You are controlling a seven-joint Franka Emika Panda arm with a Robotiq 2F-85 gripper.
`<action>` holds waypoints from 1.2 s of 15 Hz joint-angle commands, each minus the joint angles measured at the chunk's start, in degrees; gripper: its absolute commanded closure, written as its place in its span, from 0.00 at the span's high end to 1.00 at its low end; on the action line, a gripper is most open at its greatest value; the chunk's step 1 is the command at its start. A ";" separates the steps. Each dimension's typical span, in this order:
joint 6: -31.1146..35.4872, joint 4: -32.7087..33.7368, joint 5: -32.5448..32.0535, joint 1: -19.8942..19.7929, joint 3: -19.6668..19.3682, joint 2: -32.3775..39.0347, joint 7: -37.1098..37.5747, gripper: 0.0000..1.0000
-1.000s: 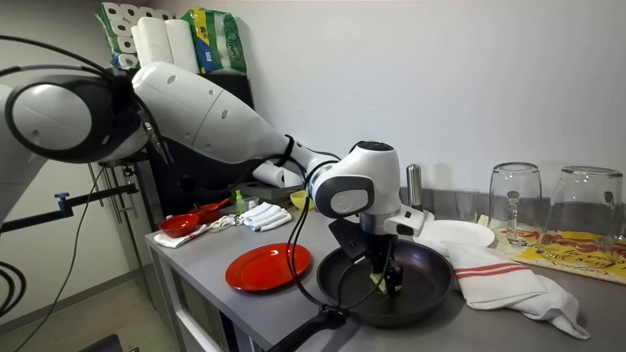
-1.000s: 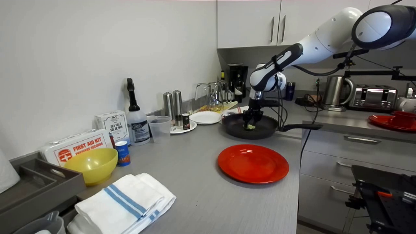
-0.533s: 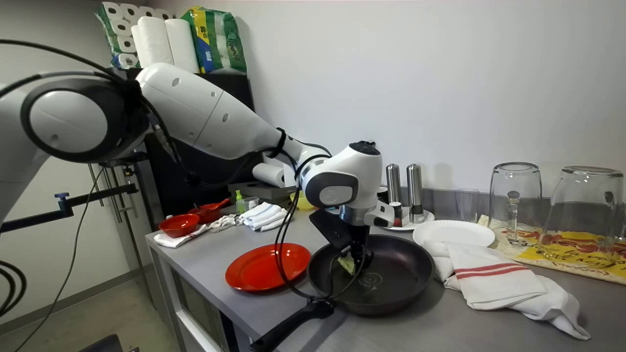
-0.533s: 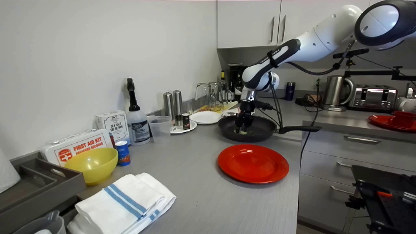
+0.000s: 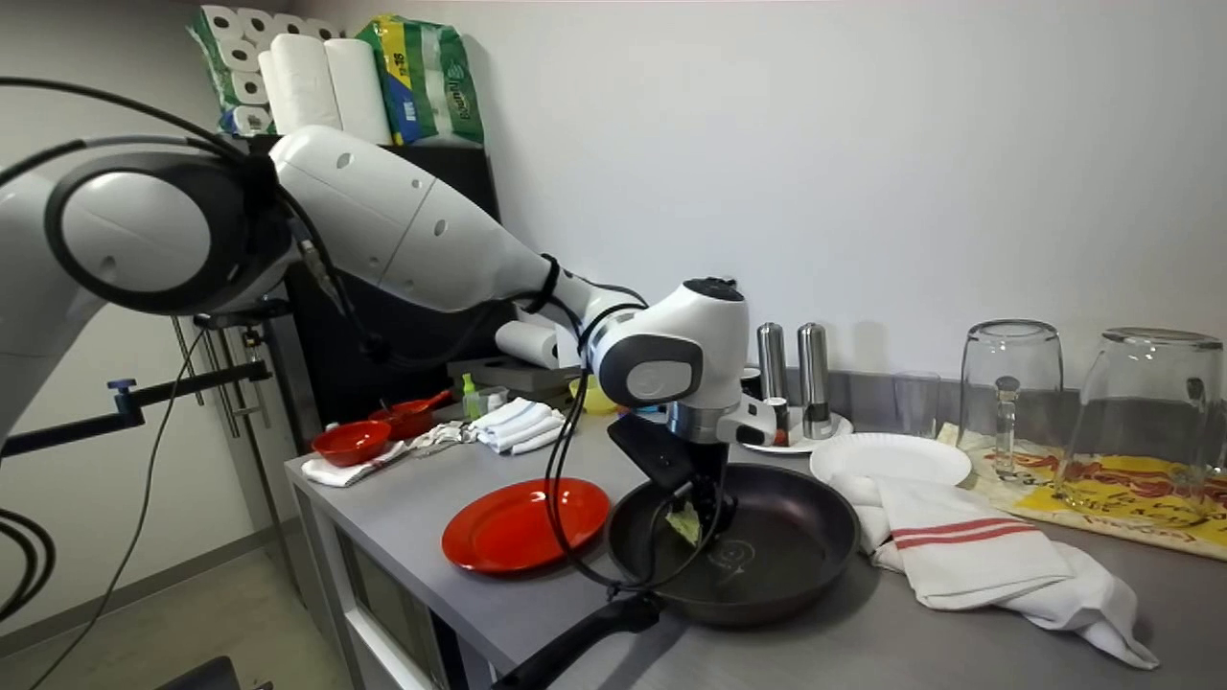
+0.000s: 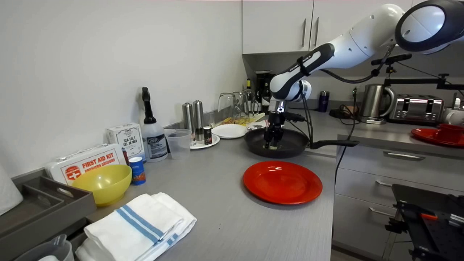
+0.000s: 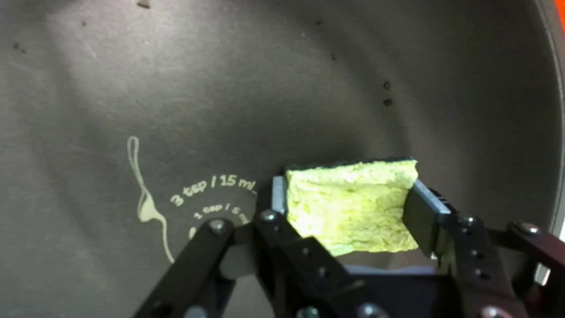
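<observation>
Wrist view gave me the relation that mattered: the sponge (image 7: 353,212) lay squarely between the pads (image 7: 279,194) of the pincer (image 7: 355,196), the long axis of its visible face running straight across the gap, one short end against each pad. I had the pincer closed on it, end to end, with a dark layer showing along the long edge at the top of that view. Dark specks (image 7: 387,85) lay on the floor of the frying pan (image 7: 212,110) beyond that edge, apart from the sponge. Both exterior views set sponge and pincer inside the pan, off its middle, on the side towards the red plate (image 5: 518,527). In an exterior view the sponge (image 5: 684,525) looked tilted; whether its underside touched the pan I could not tell. The pan stood near the inner corner of the counter (image 6: 232,224), its handle (image 6: 333,143) pointing out past the front edge. The red plate lay just inside that same edge, and a red-striped towel (image 5: 959,537) lay just beside the pan, opposite the plate.
</observation>
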 commanded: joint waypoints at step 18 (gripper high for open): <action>4.31 -0.44 -2.83 -2.91 -12.13 2.17 12.09 0.39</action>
